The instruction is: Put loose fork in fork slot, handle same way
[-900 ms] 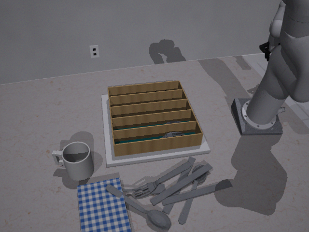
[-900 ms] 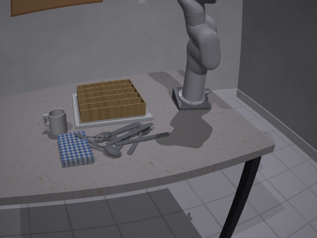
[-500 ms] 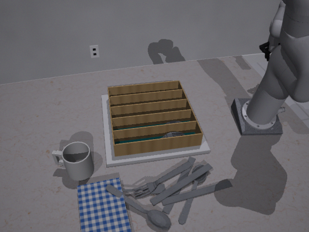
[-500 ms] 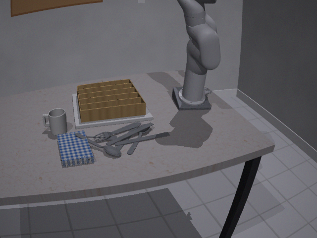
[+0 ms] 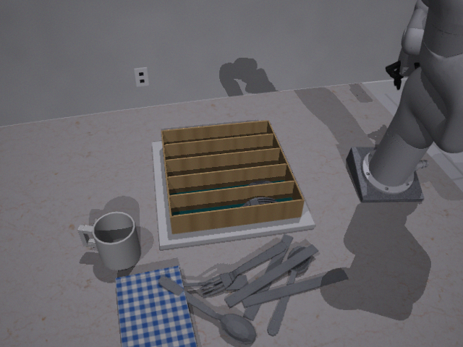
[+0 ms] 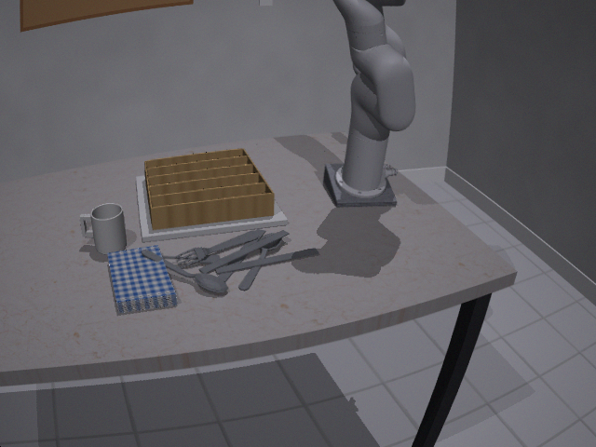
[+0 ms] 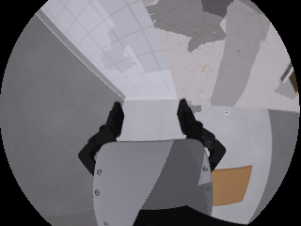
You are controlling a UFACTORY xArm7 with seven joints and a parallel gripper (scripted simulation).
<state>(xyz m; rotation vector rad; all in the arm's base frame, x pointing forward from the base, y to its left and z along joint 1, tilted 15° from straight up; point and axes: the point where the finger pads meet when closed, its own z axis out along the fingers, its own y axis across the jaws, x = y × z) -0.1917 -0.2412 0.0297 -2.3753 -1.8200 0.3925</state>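
While the arm (image 6: 380, 87) stands tall on its base plate (image 5: 414, 194) at the right of the bench (image 6: 336, 307), the pincer (image 7: 150, 115) is high up and fully released, nothing between its black fingers; wrist view looks past them at wall, floor tiles and a strip of bench top. In the top view only a bit of black pincer shows by the arm at the right edge.

Wooden tray (image 5: 235, 216) with five long slots sits on a white board (image 5: 164, 238), mid bench. Forks (image 5: 257, 200) lie in the nearest slot, tine ends toward the right, on a teal liner. Something grey also shows in the next slot back, can't tell what.

Loose fork (image 5: 239, 274) lies in a cutlery heap on the bench just in front of the tray, outside it, tines pointing left toward the napkin, handle up-right toward the tray corner. Heap is crossed and overlapping: flat knives (image 5: 283, 289), a spoon (image 5: 235, 324) with its handle end resting on the blue checked napkin (image 5: 153, 309). A second fork is in the pile.

Grey mug (image 5: 116, 238) stands upright left of the tray, handle pointing left, just behind the napkin.
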